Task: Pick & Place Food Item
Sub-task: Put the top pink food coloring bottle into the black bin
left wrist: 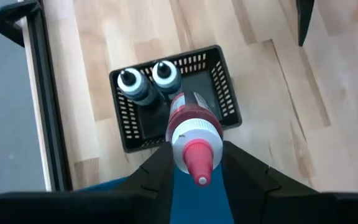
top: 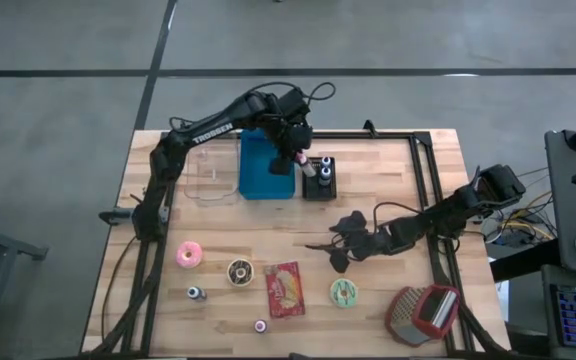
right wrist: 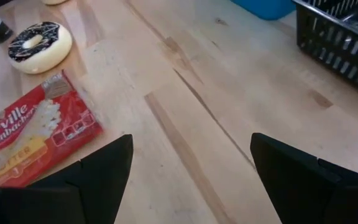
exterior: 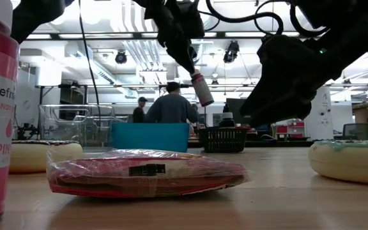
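A small dark-red bottle [left wrist: 193,134] with a white collar and a pink nozzle hangs over the black basket [left wrist: 226,93] at the table's far middle. My left gripper [top: 290,160] is shut on it. Two white-capped bottles [left wrist: 131,84] stand in the basket's far end. In the low view the red bottle [exterior: 201,88] shows tilted, well above the basket [exterior: 223,138]. My right gripper [top: 343,245] hovers open over bare wood at the table's middle right, with nothing between its fingers [right wrist: 92,180]. My left gripper pinches the bottle between its two fingers [left wrist: 157,171], one on each side of it at the white collar [left wrist: 194,127]. The fingers slant steeply down from above. The bottle is lifted clear and tilted, its nozzle toward the wrist and its body toward the basket.
A blue bin [top: 265,165] and a clear container [top: 211,175] stand left of the basket. Near the front lie a popcorn packet [top: 285,288], pink [top: 188,254], chocolate [top: 240,271] and green [top: 344,292] donuts, two small bottles [top: 197,293] and a red object [top: 423,312].
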Action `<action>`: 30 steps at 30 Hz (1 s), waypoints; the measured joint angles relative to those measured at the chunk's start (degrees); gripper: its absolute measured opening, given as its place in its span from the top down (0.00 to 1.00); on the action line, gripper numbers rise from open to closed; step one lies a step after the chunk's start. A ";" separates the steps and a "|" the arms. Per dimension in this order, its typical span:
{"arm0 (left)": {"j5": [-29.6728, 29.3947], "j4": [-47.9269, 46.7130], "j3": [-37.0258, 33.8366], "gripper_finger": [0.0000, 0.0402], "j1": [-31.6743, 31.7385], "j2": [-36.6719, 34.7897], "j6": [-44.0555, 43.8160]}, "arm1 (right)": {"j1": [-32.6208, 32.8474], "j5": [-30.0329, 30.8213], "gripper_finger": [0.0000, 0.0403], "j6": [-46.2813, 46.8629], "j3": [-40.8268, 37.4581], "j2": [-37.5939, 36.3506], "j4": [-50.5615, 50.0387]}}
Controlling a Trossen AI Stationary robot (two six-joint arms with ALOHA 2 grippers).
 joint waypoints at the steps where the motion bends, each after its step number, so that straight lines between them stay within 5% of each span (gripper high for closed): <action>1: 0.01 0.13 0.00 0.72 -0.02 0.00 0.01 | 0.00 0.18 0.21 0.00 -0.08 0.00 0.01; 30: 2.08 6.58 -9.62 0.72 -0.80 1.33 0.85 | 0.00 1.26 0.19 -0.26 -0.21 0.04 -0.09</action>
